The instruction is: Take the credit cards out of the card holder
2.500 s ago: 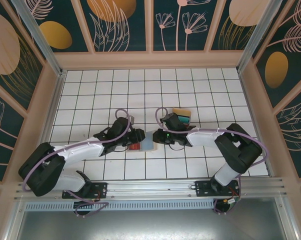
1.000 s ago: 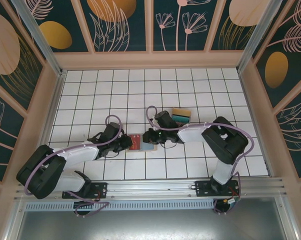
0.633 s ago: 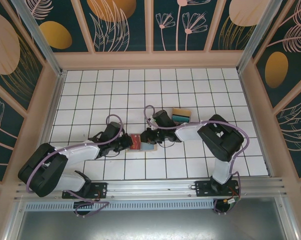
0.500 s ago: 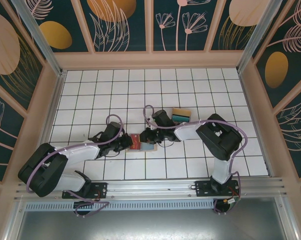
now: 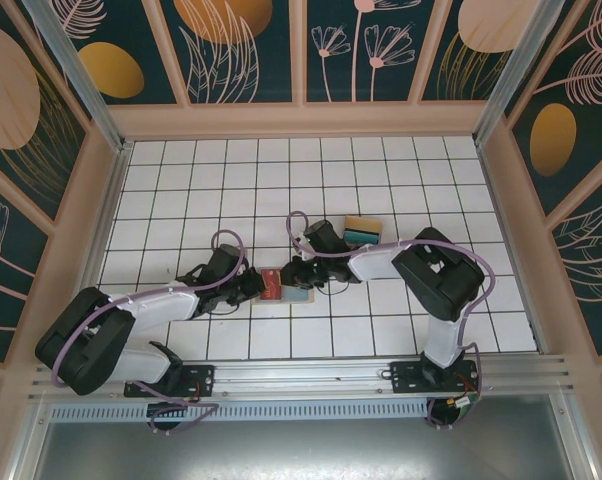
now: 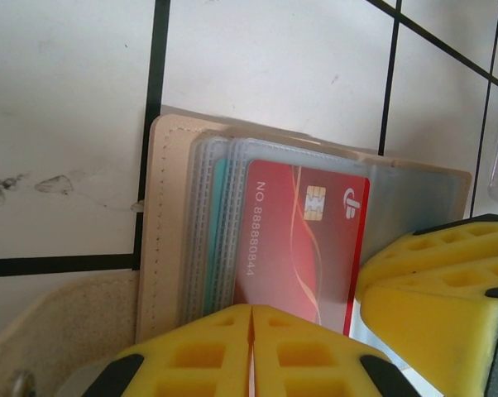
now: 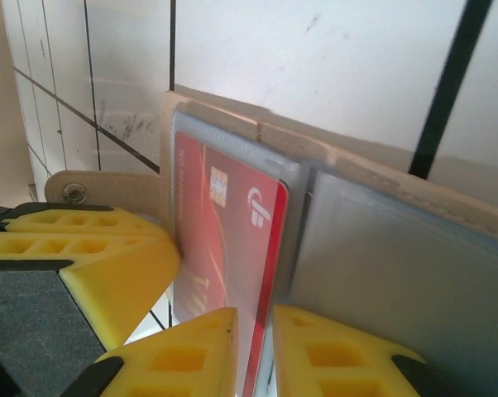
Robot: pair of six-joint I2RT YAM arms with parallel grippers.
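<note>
The tan card holder (image 5: 297, 294) lies open on the white tiles, its clear sleeves fanned out (image 6: 162, 215). A red card (image 6: 303, 240) with a chip sits in the top sleeve, and a teal card edge (image 6: 218, 240) shows beneath it. My left gripper (image 6: 251, 318) is nearly shut, pads not quite meeting, its tips resting on the holder's near edge (image 5: 256, 288). My right gripper (image 7: 255, 331) reaches in from the other side (image 5: 293, 275). Its fingers stand a narrow gap apart, with the red card's (image 7: 228, 240) free edge between them.
A small pile of cards (image 5: 362, 231), tan on top and teal below, lies about one tile behind and to the right of the holder. Wooden walls (image 5: 501, 200) enclose the tiled floor. Both arms meet over the holder at mid-floor.
Since 2.5 s ago my right gripper has come left and down onto the holder, and my left gripper has drawn back slightly to its left edge. In the last half second almost nothing moves.
</note>
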